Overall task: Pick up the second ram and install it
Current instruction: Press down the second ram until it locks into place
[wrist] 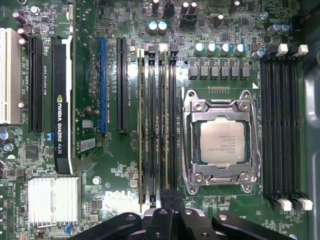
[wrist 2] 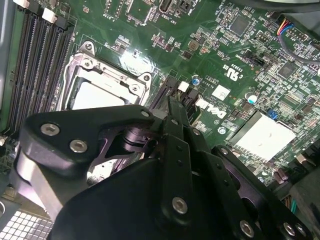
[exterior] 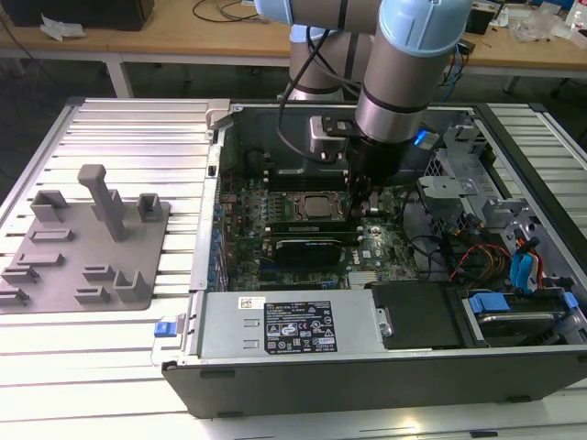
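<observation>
The gripper stands closed above the second ram in a slot beside the processor; uneven pressure (my judgement) could leave it half-seated.

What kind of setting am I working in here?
Likely an electronics assembly or test lab: an open computer case lies on a slatted metal worktable, a grey fixture rests beside it, and cluttered wooden benches stand behind.

black gripper over green motherboard, beside silver processor and memory slots
</observation>
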### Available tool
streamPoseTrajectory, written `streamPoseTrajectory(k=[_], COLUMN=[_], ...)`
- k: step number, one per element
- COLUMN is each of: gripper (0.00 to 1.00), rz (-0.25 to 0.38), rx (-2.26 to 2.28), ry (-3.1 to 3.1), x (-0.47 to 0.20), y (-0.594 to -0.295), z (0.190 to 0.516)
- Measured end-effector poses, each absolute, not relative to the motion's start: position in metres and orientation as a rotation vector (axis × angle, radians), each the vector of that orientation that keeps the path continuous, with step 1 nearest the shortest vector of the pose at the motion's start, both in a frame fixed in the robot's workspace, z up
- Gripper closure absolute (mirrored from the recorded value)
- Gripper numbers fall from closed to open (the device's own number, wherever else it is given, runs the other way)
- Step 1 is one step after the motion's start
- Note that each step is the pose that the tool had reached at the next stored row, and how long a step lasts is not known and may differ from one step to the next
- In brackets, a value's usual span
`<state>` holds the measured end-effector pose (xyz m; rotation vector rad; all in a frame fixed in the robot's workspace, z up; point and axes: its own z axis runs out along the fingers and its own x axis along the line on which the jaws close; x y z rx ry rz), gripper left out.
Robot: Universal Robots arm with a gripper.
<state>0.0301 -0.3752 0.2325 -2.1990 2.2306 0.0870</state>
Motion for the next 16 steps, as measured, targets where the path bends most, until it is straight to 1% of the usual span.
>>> streamPoseTrajectory(k=[14, 16], gripper=[0.92, 0.92], rz=[0.087, 0.088], rx=[-2.199, -2.198], ry=[2.230, 2.230], x=[0.0302, 0.0302], y=[-0.3752, -0.3750], z=[0.2284, 0.2340])
